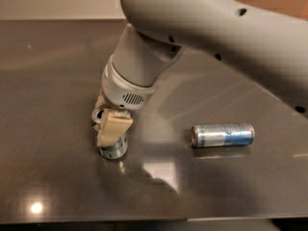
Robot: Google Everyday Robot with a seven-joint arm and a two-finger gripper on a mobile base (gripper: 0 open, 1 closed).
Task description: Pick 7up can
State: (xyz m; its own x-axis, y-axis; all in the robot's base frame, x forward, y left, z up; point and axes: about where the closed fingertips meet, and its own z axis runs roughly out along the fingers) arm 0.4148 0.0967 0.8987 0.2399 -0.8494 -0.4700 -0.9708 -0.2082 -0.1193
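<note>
The 7up can point(113, 150) stands upright on the dark table, left of centre. Only its silver base and a bit of its top rim show. My gripper point(109, 134) has come down from above right and sits right at the can, its cream-coloured front part covering the can's side. The white wrist and the big grey arm hide the far side of the gripper.
A slimmer silver-and-blue can point(223, 134) lies on its side to the right, well apart from the gripper. The dark glossy table point(53, 81) reflects ceiling lights near its front edge. The arm spans the upper right of the view.
</note>
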